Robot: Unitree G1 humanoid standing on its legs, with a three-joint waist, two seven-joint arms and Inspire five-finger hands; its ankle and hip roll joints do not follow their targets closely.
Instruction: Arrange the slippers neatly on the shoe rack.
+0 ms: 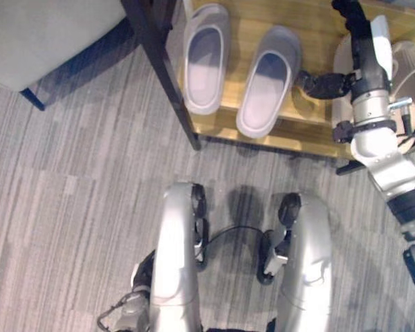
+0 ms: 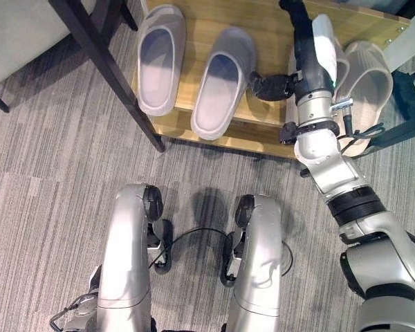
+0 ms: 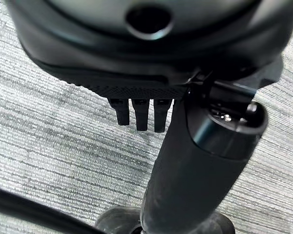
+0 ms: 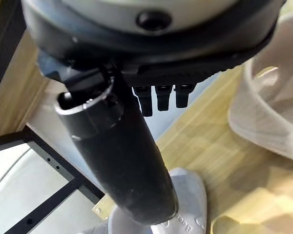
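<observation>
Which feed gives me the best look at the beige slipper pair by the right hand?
The right eye view: the beige slipper pair lies mostly uncovered beside the right hand. The left eye view cuts it at the edge behind the arm; the right wrist view catches one rim.

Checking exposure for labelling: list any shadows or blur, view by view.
Left eye view: soft shadows on the carpet. Right eye view: the right hand shades the rack. Right wrist view: thumb blurred, shadows on the wood.
</observation>
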